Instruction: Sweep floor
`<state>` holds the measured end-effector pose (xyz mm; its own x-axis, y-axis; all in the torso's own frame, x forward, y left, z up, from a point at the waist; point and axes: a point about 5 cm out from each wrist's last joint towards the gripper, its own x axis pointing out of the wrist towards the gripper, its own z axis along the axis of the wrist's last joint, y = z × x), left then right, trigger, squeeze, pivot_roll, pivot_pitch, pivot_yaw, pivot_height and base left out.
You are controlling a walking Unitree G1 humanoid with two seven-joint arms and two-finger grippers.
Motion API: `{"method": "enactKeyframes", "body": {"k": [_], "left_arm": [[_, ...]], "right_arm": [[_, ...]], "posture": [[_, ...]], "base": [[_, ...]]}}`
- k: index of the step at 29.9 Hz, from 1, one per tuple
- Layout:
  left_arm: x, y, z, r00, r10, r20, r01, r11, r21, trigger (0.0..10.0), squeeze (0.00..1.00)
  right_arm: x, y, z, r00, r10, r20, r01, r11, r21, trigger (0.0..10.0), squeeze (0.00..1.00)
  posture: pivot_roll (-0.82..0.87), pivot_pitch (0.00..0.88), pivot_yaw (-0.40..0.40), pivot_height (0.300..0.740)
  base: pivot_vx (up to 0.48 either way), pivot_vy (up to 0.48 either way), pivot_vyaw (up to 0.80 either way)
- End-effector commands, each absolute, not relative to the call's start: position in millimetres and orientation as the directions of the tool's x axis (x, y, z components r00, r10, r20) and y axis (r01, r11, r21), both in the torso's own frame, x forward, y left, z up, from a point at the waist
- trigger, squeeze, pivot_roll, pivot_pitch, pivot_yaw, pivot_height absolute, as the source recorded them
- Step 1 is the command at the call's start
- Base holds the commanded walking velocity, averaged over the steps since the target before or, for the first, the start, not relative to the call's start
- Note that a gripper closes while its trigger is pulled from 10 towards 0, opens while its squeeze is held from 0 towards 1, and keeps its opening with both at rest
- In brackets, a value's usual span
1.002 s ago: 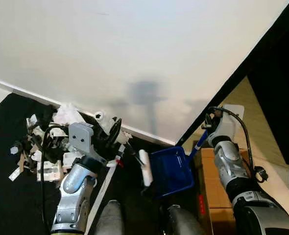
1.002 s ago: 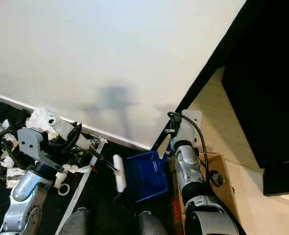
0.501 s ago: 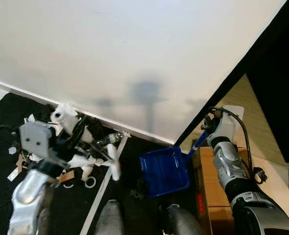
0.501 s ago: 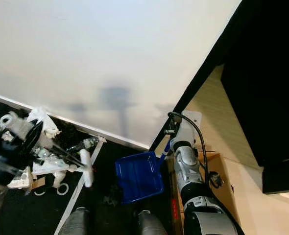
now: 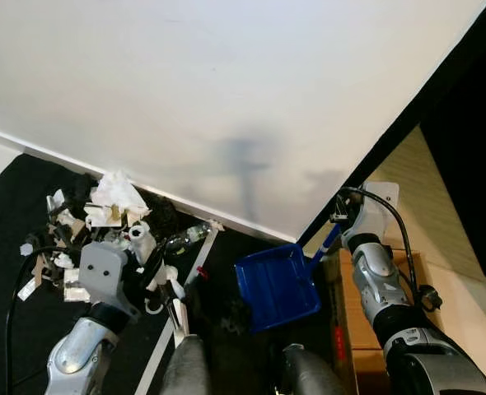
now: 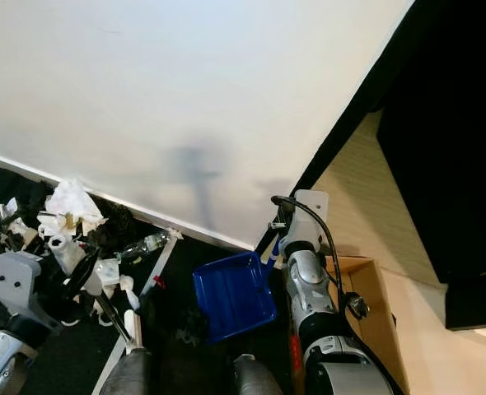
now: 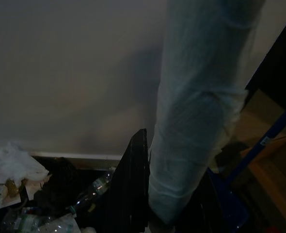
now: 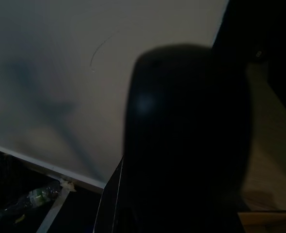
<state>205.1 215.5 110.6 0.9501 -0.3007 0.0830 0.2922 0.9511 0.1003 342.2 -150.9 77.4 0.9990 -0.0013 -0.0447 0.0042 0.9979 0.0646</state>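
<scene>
Your left gripper (image 5: 162, 284) clamped the brush (image 7: 196, 111), its handle running upright; the blue dustpan (image 5: 276, 285) lay beside it, its handle in your right gripper (image 5: 340, 222), grip unclear

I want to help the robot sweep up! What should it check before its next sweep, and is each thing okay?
1. Dustpan flat on the floor, open toward the trash: ok.
2. Right gripper holding the dustpan's blue handle: cannot tell.
3. Left gripper holding the brush: ok.
4. Trash pile swept in: not ok, it lies by the wall.
5. Plastic bottle between pile and dustpan: not ok.
</scene>
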Motion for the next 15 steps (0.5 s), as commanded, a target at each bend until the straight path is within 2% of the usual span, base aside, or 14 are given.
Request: {"method": "enactKeyframes", "body": {"k": [1, 15], "left_arm": [[198.4, 212.5, 106.3, 0.95, -0.306, 0.071, 0.301, 0.951, 0.07, 10.0, 0.0], [199.4, 214.6, 106.2, 0.957, -0.282, 0.072, 0.274, 0.956, 0.101, 10.0, 0.0]], "right_arm": [[330.7, -144.2, 55.1, 0.989, 0.031, -0.142, -0.017, 0.995, 0.103, 10.0, 0.0], [334.3, -148.8, 58.9, 0.99, 0.019, -0.138, -0.005, 0.995, 0.101, 10.0, 0.0]], "posture": [[0.31, 0.279, -0.074, 0.74], [0.31, 0.267, -0.087, 0.74]], "base": [[0.0, 0.0, 0.0], [0.0, 0.0, 0.0]]}}
